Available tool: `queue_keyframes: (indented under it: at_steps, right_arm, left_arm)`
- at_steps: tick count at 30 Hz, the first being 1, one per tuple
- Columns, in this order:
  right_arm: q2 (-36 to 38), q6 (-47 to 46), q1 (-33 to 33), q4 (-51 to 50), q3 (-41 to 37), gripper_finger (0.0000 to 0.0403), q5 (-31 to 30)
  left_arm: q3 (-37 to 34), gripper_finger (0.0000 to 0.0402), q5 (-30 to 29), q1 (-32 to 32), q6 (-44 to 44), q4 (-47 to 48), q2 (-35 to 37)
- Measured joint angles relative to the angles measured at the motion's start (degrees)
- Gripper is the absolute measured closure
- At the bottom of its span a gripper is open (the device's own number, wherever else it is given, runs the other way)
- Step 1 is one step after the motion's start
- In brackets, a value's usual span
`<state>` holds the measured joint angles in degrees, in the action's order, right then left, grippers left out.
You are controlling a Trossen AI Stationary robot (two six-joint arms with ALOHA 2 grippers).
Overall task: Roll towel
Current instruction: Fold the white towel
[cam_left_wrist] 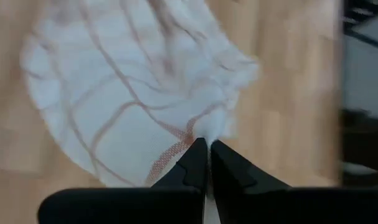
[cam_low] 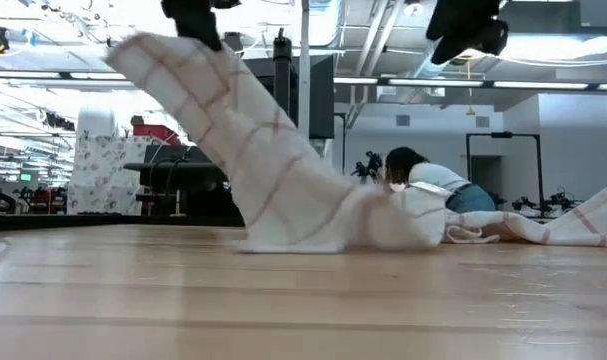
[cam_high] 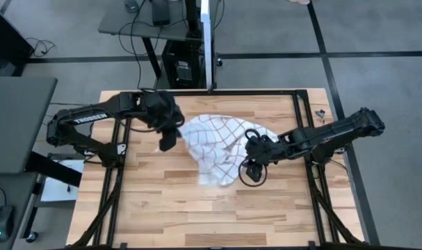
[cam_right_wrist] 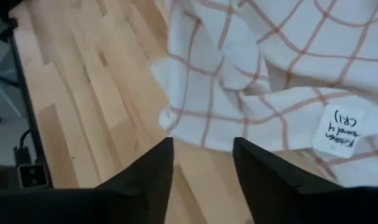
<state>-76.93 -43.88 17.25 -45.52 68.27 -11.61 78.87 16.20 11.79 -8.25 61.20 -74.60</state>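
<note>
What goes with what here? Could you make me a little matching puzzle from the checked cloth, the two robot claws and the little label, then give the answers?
Things:
1. Left end effector
2. Right end effector
3. Thin white cloth towel with red-brown grid lines
4. Small white tag with handwriting

States:
A. One end lifted, the rest lying crumpled on the wooden table
B. Fingers apart, holding nothing, above the table by the towel's edge
C. Lying on the towel near its edge
D. Shut on a pinch of the towel

Pairs: 1-D, 2-B, 3-A, 4-C
</note>
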Motion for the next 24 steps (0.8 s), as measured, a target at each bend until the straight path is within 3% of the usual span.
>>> queue_keyframes:
  at_steps: [5,9,12,19,24]
  right_arm:
    - [-4.1,-1.9,1.7,2.4,0.0,0.0211,-0.3]
    - [-10.7,-2.7,1.9,7.6,-0.1,0.0216,-0.8]
    - [-17.0,-1.7,1.9,14.5,-0.1,0.0221,-0.9]
    - [-27.3,8.3,1.4,36.1,-0.2,0.0245,-0.4]
    - [-30.6,17.7,0.0,40.9,-0.1,0.028,1.0]
  left_arm:
    - [-4.0,0.0401,1.1,-2.2,-0.3,2.3,-0.7]
    - [-9.3,0.0402,-7.3,-3.6,1.6,-0.4,-1.5]
    - [-12.9,0.0401,-9.5,-3.8,2.1,-4.8,-1.5]
    - [-15.3,0.0401,-9.9,-3.8,0.7,-9.6,-1.5]
    - [-15.3,0.0402,-11.0,-3.8,-1.1,-11.7,-1.5]
